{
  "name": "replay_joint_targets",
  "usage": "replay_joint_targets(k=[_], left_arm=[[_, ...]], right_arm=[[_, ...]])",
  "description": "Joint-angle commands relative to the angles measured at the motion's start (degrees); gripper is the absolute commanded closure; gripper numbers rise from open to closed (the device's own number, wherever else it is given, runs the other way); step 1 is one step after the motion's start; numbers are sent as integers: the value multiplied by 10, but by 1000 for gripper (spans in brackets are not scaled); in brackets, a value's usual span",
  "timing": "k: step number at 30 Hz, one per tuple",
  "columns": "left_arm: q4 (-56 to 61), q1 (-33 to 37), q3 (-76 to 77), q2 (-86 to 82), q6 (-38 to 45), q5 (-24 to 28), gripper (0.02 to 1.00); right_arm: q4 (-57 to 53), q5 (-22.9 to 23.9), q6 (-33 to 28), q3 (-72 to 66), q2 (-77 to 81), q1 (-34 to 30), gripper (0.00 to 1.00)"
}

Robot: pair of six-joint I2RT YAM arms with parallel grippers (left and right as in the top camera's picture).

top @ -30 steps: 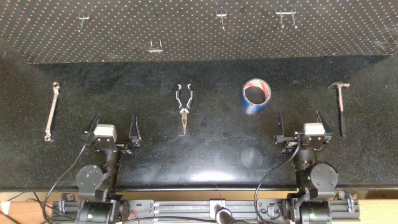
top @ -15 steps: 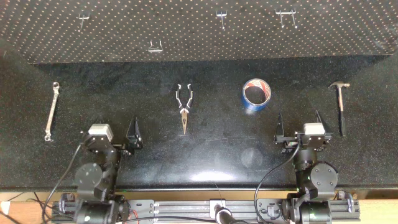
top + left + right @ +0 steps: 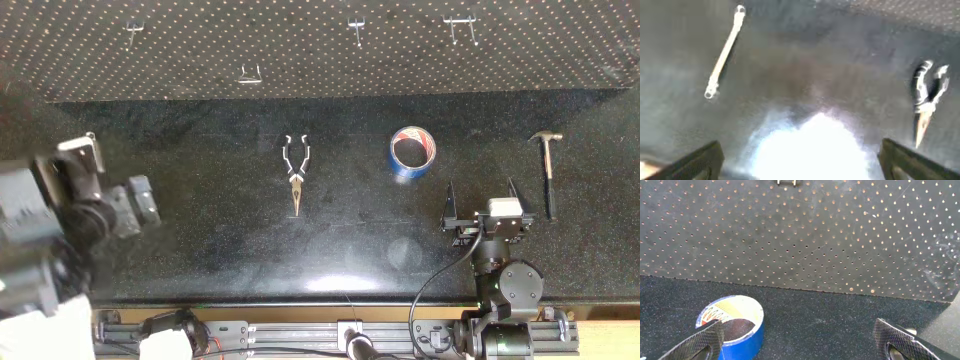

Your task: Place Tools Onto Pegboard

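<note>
Nothing hung yet: wrench [image 3: 725,50], pliers [image 3: 295,172], tape [image 3: 412,153], hammer [image 3: 547,172] on table [image 3: 220,130]; pegboard [image 3: 320,60] hooks [image 3: 458,25] bare. My left gripper [image 3: 800,150] and right gripper [image 3: 797,330] both spread wide, empty.

Black speckled worktop [image 3: 230,210], bearing silver wrench [image 3: 725,50], probably combination type, needle-nose pliers [image 3: 296,170], blue tape roll [image 3: 412,153], hammer [image 3: 547,175], all well apart

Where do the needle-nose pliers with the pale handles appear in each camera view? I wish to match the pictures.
Top view: the needle-nose pliers with pale handles lie on the black table, left of the blue tape roll.
Left wrist view: the pliers lie well apart from the long silver wrench.
Right wrist view: not in it.
Shared landmark: the perforated black pegboard behind the table.
</note>
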Motion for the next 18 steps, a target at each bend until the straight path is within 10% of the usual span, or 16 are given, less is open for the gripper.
replay_joint_targets(k=[1,18], left_arm=[[-67,55,55,120,97,-8,25],[84,206,53,400,309,31,25]], right_arm=[[-1,3,-2,-3,-4,-2,25],[-1,3,-2,-3,-4,-2,25]])
